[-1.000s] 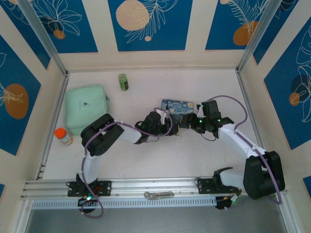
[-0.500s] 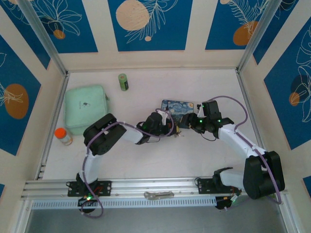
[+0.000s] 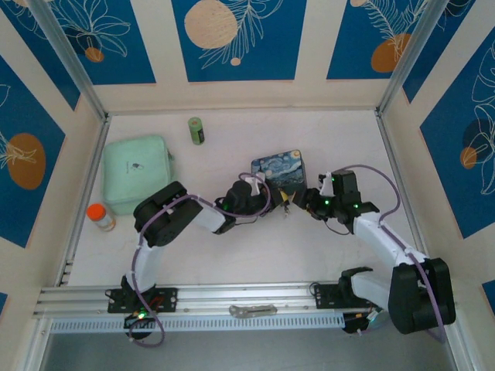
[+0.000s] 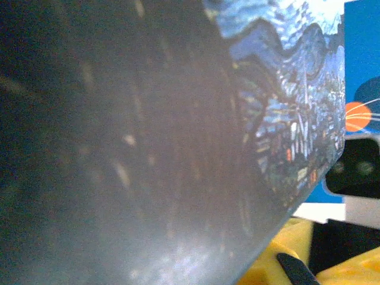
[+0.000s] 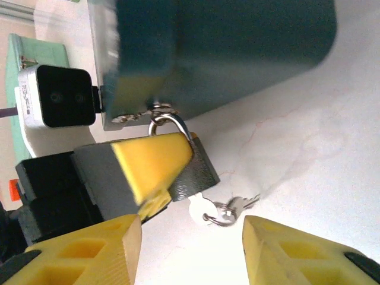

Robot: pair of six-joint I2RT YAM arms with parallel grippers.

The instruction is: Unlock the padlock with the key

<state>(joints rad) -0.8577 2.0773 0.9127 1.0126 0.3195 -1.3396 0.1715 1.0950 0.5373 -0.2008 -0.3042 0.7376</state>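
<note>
1. The blue tin (image 3: 278, 170) is sitting mid-table, just beyond both grippers. Its hasp (image 5: 139, 114) is facing the right wrist camera, which is probably why both arms are crowding this one edge.
2. The left gripper (image 3: 274, 202) is pinching the padlock, with one yellow finger (image 5: 151, 161) pressing flat against the lock's body. I judge it is steadying the lock so that it cannot swing on the hasp while the key is being turned.
3. The right gripper (image 5: 191, 228) is hovering just short of the lock with its jaws spread and nothing between them. The jaws are flanking the key, apparently lining up to grip it.
4. The padlock (image 5: 196, 169) is hanging at the tin's near edge with its shackle (image 5: 169, 123) threaded through the hasp. Its long axis is running slantwise in the right wrist view. The shackle end is pointing up-left into the tin, and the bottom end is pointing down-right toward the key.
5. The key (image 5: 240, 205) is hanging from the padlock's bottom end. A ring (image 5: 219, 215) is joining it to a small white tab (image 5: 199, 208). Its long axis is lying almost level across that view. The ring end is nearest the lock, so the free end is pointing away and another key on the ring is already in the lock.
</note>
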